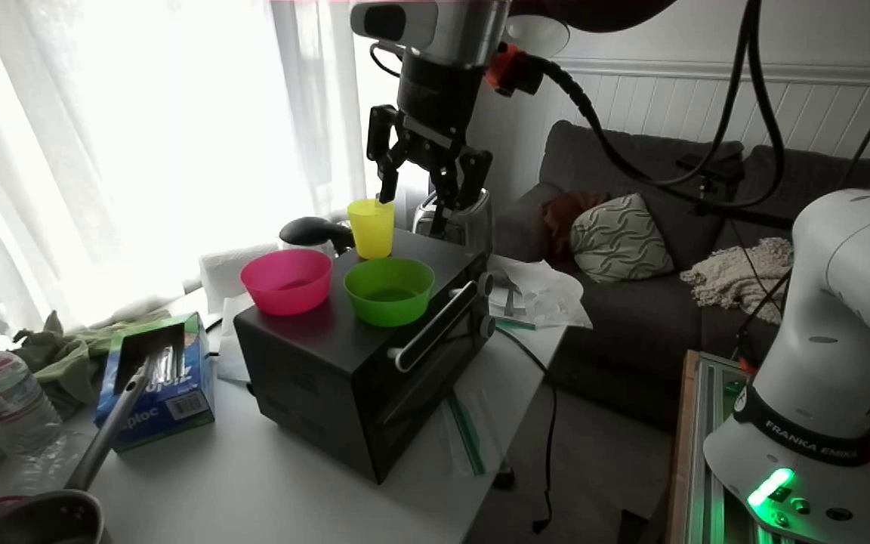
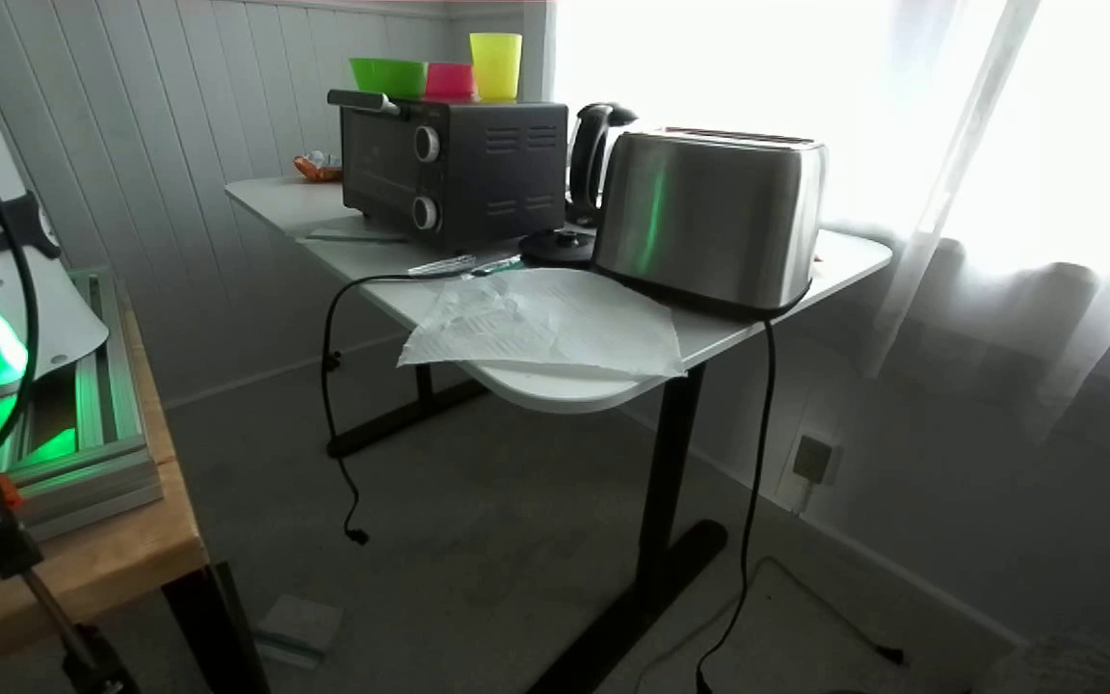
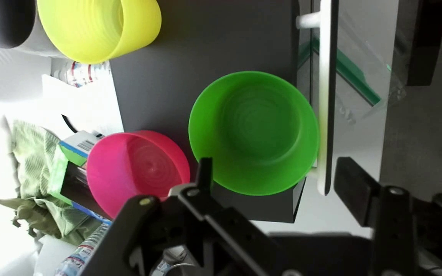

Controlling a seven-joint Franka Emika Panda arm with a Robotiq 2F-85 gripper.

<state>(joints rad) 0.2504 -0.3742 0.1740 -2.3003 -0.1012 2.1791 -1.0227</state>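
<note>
From the left in an exterior view, a labelled bottle (image 1: 16, 400) sits toward the window edge of the table (image 1: 201, 483), then a frying pan (image 1: 38, 521), its inside mostly out of frame. Its handle (image 1: 106, 438) slants toward a blue box (image 1: 171, 423), perhaps so it stays within reach; shiny items (image 1: 165, 365) lie in the box, too small to name. Farther right, a toaster oven (image 1: 303, 378) stands between the window edge and the robot-side edge, its flat top apparently serving as a raised shelf. On it, the pink bowl (image 1: 284, 291), toward the window edge, holds nothing visible; the yellow cup (image 1: 371, 234), toward the toaster (image 2: 709, 212), shows no contents either; the green bowl (image 3: 255, 130), by the oven's door handle (image 3: 325, 96) and toward the robot-side edge, is bare inside. All three stand mouth up, probably because flat bases keep them steady. The pincer (image 3: 278, 180) hangs above the oven top, jaws spread wide and pinching nothing, with the green bowl seemingly nearest. Last come the toaster, whose inside is hidden, and a paper sheet (image 2: 555, 328) draped at the table's rounded corner.
</note>
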